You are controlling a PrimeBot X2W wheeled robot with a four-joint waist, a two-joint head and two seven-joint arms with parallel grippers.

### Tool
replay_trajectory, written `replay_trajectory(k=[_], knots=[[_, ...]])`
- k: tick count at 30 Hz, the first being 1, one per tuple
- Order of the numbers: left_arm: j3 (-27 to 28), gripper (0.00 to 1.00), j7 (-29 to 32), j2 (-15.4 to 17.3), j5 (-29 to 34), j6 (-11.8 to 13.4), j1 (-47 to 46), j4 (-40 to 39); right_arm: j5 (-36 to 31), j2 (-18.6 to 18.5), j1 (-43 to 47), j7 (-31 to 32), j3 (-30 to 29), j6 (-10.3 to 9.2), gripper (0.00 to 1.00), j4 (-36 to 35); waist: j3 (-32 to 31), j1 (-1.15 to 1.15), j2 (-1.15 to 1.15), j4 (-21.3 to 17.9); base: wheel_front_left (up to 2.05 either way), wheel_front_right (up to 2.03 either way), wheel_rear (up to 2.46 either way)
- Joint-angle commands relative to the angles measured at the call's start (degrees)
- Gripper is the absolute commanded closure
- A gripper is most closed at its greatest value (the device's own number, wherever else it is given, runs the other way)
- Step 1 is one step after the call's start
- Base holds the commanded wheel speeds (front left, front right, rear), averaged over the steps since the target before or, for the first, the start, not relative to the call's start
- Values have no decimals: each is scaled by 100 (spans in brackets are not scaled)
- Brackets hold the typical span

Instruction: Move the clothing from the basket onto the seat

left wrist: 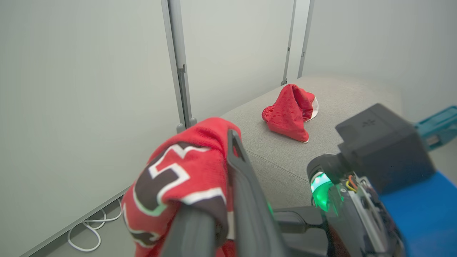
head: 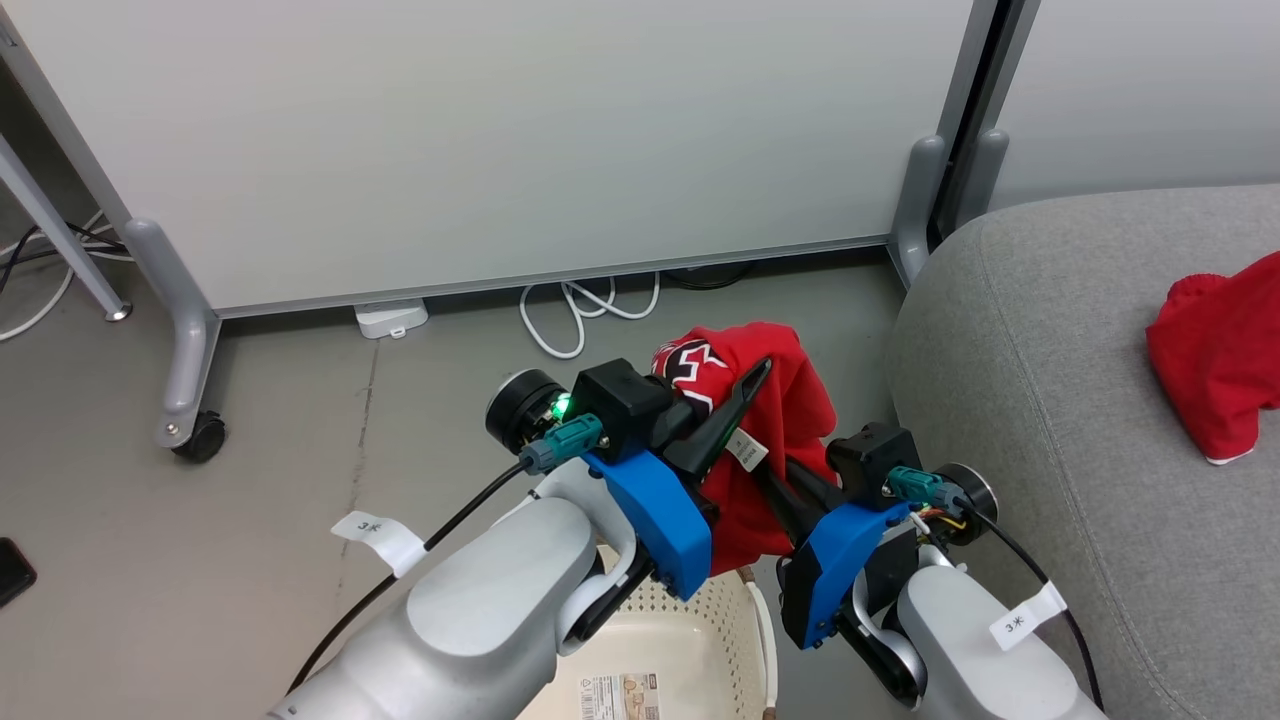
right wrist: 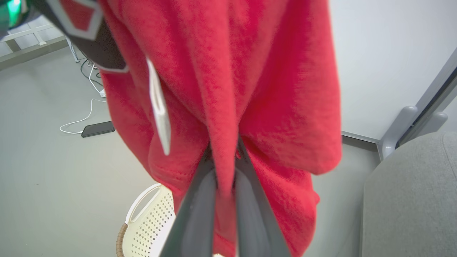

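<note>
Red jersey with black-and-white lettering hangs clear above the cream perforated basket, just beside the grey sofa. Left gripper is closed on its upper fold. Right gripper is closed on a lower fold, fingers pinching the cloth. Second red garment lies on the sofa seat, well apart.

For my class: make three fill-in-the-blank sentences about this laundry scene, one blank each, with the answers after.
1. The left gripper and the right gripper are both ____ on the held garment.
2. The other garment lies on the ____ sofa.
3. The held garment hangs ____ the basket.
Missing words: shut; grey; above.
</note>
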Motion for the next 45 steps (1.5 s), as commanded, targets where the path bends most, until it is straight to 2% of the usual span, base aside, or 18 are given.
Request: replay_trajectory(k=[1,9,18,29,30,32,35,40,45], knots=[[60,0,-29,29,38,-12,20,-13,-8,10,-70,-30,-7,3,100,12,-3,0,0,-4,0,0,0],[156,0,-29,143,106,-12,232,-116,-34,9,-87,-92,-48,3,100,-51,6,0,0,-51,0,0,0],[685,0,-28,425,298,-12,746,-497,-72,-51,-17,-133,-160,3,100,-156,24,0,0,-72,0,0,0],[2153,0,-27,662,1024,70,1987,-1318,-170,-89,166,-98,-337,3,100,-373,19,0,0,-96,0,0,0],[2153,0,-27,662,1024,70,1987,-1318,-170,-89,166,-98,-337,3,100,-373,19,0,0,-96,0,0,0],[2588,0,-27,692,1279,95,2375,-1491,-192,-93,200,-73,-380,3,100,-461,17,0,0,-107,0,0,0],[2852,0,-25,711,1476,119,2613,-1590,-205,-97,225,-49,-407,3,100,-517,23,0,0,-111,0,0,0],[3465,0,-24,639,1852,100,3132,-1797,-252,-117,316,0,-451,3,100,-666,40,0,0,-125,0,0,0],[3819,0,-24,549,2117,28,3460,-1908,-290,-144,399,36,-508,3,100,-815,49,0,0,-132,0,0,0]])
